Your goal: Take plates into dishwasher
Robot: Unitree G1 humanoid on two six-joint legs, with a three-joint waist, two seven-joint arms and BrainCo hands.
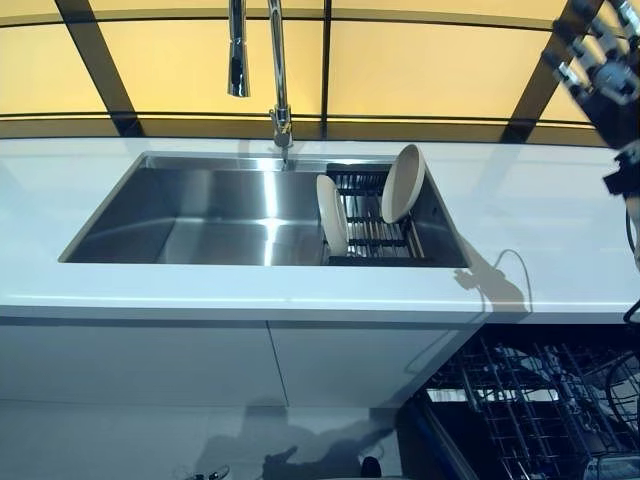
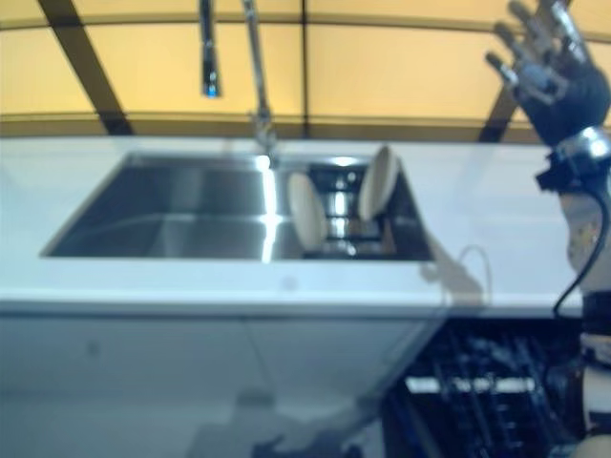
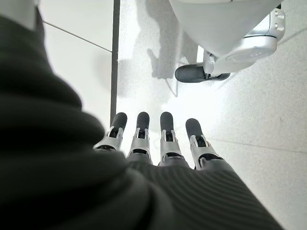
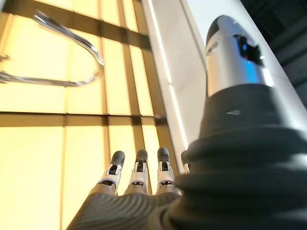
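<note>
- Above the counter to the right of the sink [image 1: 150, 215], the right hand [image 2: 549, 59] is raised, fingers spread straight, holding nothing.
- Left hand [image 3: 158, 139]: fingers straight, empty, pointing at the floor, away from the sink.
- Two plates [image 1: 402, 183] [image 1: 332, 214] stand on edge in the rack [image 1: 378, 235] at the sink's right end, below and left of the right hand, which is the nearer.
- Dishwasher rack [image 1: 520, 400] lies open below the sink's right end.

Brushed steel sink [image 1: 200, 215] — glossy white countertop [image 1: 540, 215]
</note>
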